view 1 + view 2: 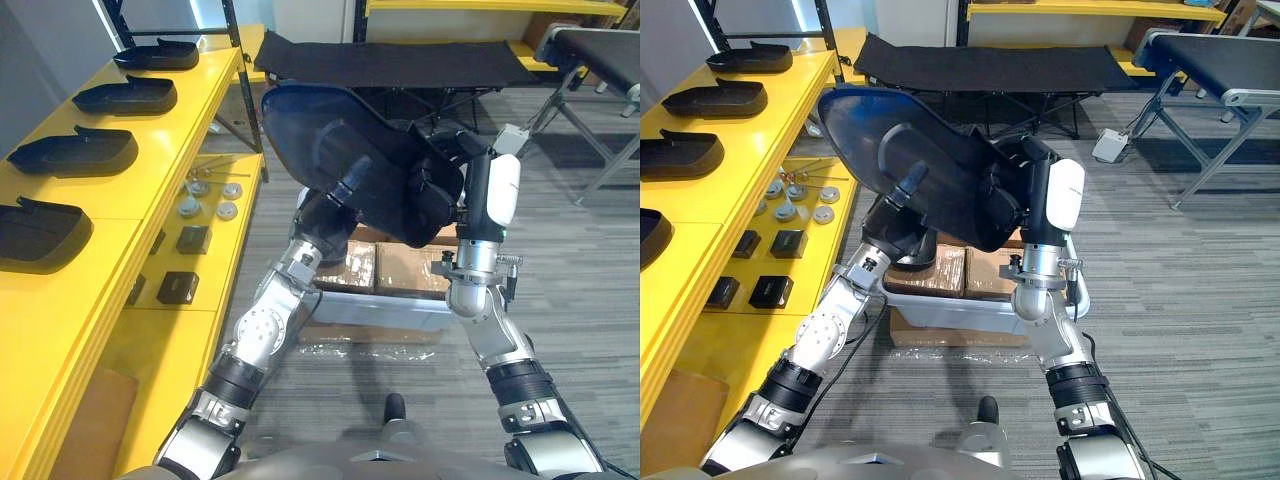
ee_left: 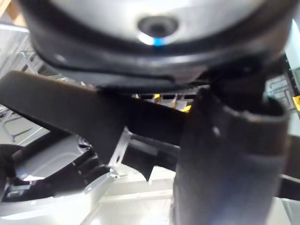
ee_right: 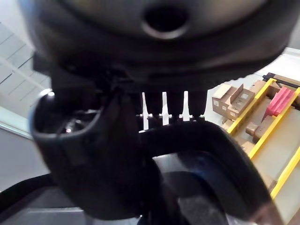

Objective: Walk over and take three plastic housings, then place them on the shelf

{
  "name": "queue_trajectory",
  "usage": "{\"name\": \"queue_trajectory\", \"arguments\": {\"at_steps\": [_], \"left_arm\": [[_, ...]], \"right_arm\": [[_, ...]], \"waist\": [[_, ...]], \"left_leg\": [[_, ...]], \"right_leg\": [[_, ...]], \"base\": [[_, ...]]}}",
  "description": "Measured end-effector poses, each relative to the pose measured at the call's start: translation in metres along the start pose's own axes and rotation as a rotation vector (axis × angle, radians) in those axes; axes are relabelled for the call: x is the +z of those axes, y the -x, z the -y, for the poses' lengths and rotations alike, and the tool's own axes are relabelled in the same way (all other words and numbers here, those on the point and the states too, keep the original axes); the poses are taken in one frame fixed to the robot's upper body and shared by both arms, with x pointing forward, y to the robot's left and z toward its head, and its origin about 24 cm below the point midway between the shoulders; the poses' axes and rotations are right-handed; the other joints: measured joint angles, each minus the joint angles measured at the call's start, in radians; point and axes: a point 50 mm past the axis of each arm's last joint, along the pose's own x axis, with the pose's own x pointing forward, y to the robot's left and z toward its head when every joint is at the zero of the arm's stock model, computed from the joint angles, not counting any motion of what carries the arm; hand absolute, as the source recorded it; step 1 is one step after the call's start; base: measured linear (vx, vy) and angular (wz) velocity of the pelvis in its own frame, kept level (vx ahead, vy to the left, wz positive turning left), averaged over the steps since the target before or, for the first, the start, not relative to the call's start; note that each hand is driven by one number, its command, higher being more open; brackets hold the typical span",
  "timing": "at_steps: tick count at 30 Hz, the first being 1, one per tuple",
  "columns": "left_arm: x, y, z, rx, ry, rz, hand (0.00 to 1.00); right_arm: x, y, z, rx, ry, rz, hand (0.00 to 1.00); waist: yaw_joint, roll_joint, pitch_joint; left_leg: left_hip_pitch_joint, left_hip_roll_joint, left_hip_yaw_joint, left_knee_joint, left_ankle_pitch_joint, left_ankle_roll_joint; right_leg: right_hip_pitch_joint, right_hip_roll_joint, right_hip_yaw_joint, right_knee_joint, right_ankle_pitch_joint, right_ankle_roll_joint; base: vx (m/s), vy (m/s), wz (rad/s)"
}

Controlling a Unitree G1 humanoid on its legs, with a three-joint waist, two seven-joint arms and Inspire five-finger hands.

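housing: dark plastic housing (image 1: 310, 130) held chest-high above the grey bin (image 1: 370, 310)
left hand (image 1: 325, 212): supports it from beneath
right hand (image 1: 440, 190): clenched round its right end
do well: hold the right grip firm, set it flat on the yellow shelf (image 1: 150, 175)

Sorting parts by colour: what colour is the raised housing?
Black with a bluish sheen; the housing shows best in the right eye view.

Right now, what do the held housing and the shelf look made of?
The housing looks like moulded plastic, dark blue-black and semi-gloss: a thin curved shell with soft highlights along its rim. The shelf is probably painted or coated metal in glossy yellow: flat boards with folded edges that reflect what lies on them. Its core material is unclear.
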Motion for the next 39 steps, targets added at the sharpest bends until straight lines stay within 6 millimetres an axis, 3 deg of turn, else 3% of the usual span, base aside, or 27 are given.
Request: {"name": "queue_trajectory", "arguments": {"at_steps": [5,11,14,21,22,28,35,39], "left_arm": [[0.0,-0.003,0.012,-0.005,-0.117,-0.004,0.0],[0.007,-0.003,0.005,0.117,-0.285,0.027,0.0],[0.013,-0.002,0.001,0.154,-0.307,0.049,0.0],[0.011,0.002,-0.003,0.173,-0.316,0.045,0.0],[0.011,0.004,-0.003,0.17,-0.315,0.053,0.0],[0.012,0.012,-0.007,0.182,-0.382,0.086,0.0],[0.03,0.012,0.006,0.187,-0.688,0.187,0.0],[0.048,0.016,0.013,0.262,-0.917,0.314,0.0]], "right_arm": [[0.001,0.004,-0.004,-0.007,-0.052,-0.035,0.0],[0.015,0.008,-0.002,-0.05,-0.134,0.004,0.0],[0.026,0.009,-0.003,-0.049,-0.183,0.061,0.0],[0.027,0.012,-0.003,-0.044,-0.192,0.065,0.0],[0.028,0.012,-0.004,-0.042,-0.196,0.069,1.0],[0.031,0.022,-0.008,-0.007,-0.225,0.073,1.0],[0.042,0.032,-0.012,0.044,-0.273,0.126,1.0],[0.044,0.031,0.004,-0.029,-0.277,0.146,1.0]], "waist": [[0.003,0.004,-0.007],[0.001,0.006,-0.013],[0.002,0.006,-0.018],[0.025,-0.002,-0.052],[0.025,-0.002,-0.052],[0.022,0.001,-0.056],[0.023,0.005,-0.06],[0.02,0.006,-0.061]], "left_leg": [[-0.002,0.0,-0.002,0.0,0.0,0.0],[-0.005,0.0,-0.003,0.002,0.0,0.0],[-0.009,0.0,-0.004,0.003,0.0,0.0],[-0.021,-0.003,-0.01,0.005,0.0,0.0],[-0.021,-0.003,-0.01,0.004,0.0,0.0],[-0.021,-0.003,-0.009,0.004,0.0,0.0],[-0.019,-0.003,-0.008,0.003,0.0,0.0],[-0.018,-0.004,-0.006,0.002,0.0,0.0]], "right_leg": [[-0.001,0.0,-0.005,0.0,0.0,0.0],[-0.004,0.0,-0.005,0.0,0.0,0.0],[-0.006,0.0,-0.006,0.0,0.0,0.0],[-0.015,-0.004,-0.009,0.0,0.0,0.0],[-0.015,-0.004,-0.009,0.0,0.0,0.0],[-0.016,-0.004,-0.009,0.0,0.0,0.0],[-0.016,-0.004,-0.008,0.0,0.0,0.0],[-0.016,-0.004,-0.006,0.0,0.0,0.0]], "base": [[0.0,0.0,0.0],[0.0,0.0,0.0],[0.0,0.002,0.02],[0.0,0.002,0.01],[0.0,0.0,0.0],[0.0,0.0,0.0],[0.0,0.0,0.0],[0.0,0.0,0.0]]}}
